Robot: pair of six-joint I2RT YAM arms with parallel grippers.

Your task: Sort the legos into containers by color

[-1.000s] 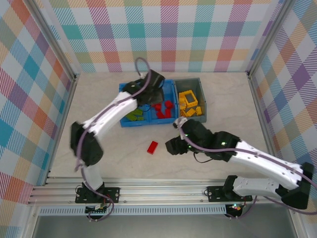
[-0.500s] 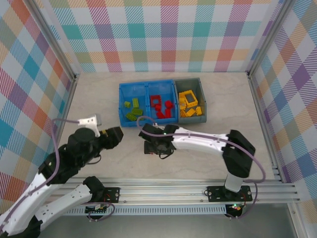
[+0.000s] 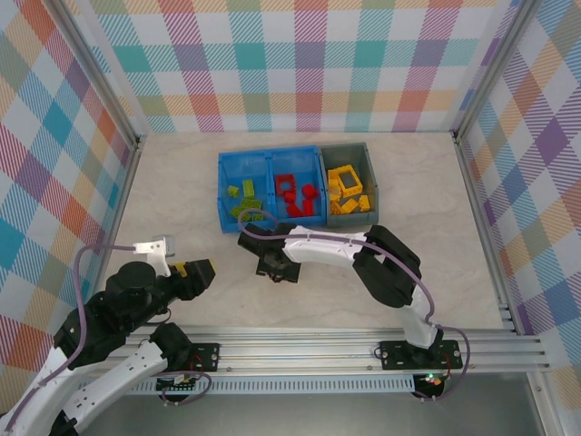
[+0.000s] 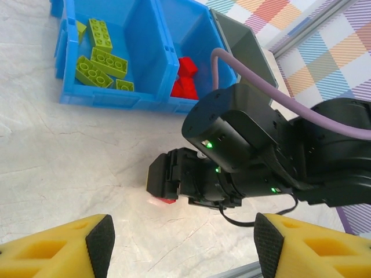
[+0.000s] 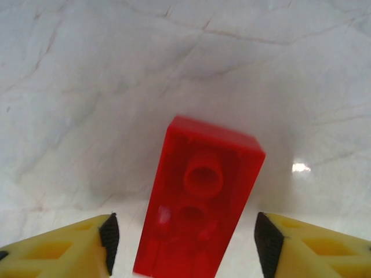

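Nearest me, in the lower left of the top view, my left gripper [image 3: 198,272] hangs above the counter [image 3: 454,263] with its jaws spread wide and nothing between them. Its wrist camera shows both yellow fingers [image 4: 58,246] at the bottom corners, with bare counter in the gap. A little farther in, near the middle of the frame, my right gripper [image 3: 272,266] is down at a lone red brick [image 5: 200,197]. From its wrist view the jaws stand open on either side of the brick, a sliver of counter showing on each side, so it grips nothing. Beyond, the blue bin [image 3: 247,163] holds green legos [image 3: 243,202] in its left-hand compartment and red legos [image 3: 295,195] in the other. The grey bin [image 3: 345,152], just beside it on the right, holds yellow legos [image 3: 347,193].
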